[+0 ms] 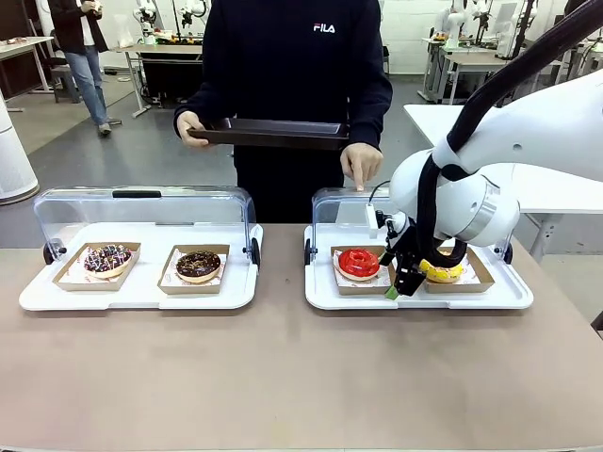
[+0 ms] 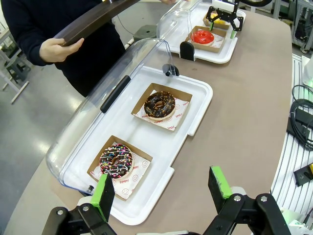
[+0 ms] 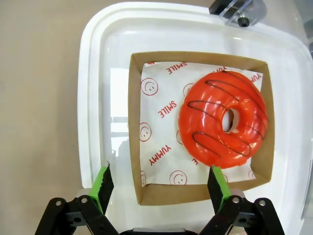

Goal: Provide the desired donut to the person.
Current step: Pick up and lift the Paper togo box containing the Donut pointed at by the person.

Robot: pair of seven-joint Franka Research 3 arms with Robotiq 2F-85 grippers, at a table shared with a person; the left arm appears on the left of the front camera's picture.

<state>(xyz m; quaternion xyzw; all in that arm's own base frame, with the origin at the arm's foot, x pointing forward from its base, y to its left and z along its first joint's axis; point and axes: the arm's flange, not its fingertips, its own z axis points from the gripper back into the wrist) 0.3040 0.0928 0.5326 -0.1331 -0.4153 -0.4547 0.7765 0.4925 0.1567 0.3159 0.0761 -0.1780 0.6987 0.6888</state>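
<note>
A tan counter point(image 1: 283, 377) spans the front view. At its far side, at 12 o'clock, stands the person point(image 1: 292, 85) in a dark sweatshirt with a FILA chest logo. One hand holds a flat dark serving tray point(image 1: 273, 134). The other hand point(image 1: 361, 165) points a finger down at the clear domed lid point(image 1: 330, 202) of the right white display tray point(image 1: 471, 299). The white right arm point(image 1: 528, 132) comes in from 3 o'clock and bends down over that tray. At 9 o'clock sits the left white display tray point(image 1: 38, 299) with its lid raised. It carries a chocolate donut with coloured sprinkles point(image 1: 107, 258) and a chocolate-glazed donut point(image 1: 198, 265) with small golden bits.

In the right wrist view, the right gripper point(image 3: 159, 171) has its green-padded fingers spread wide. The red-glazed ring donut with dark stripes point(image 3: 222, 120) lies at 1 o'clock from the gripper's middle, on printed paper in a brown cardboard box point(image 3: 134, 122). The donut's lower edge is just beside the finger at 5 o'clock, and the other finger stands outside the box wall at 7 o'clock. In the front view this gripper hangs between the red donut and a yellow-glazed donut point(image 1: 443, 272).

The left gripper point(image 2: 160, 177) is also spread, high above the table, with the sprinkled donut at 10 o'clock from it.
</note>
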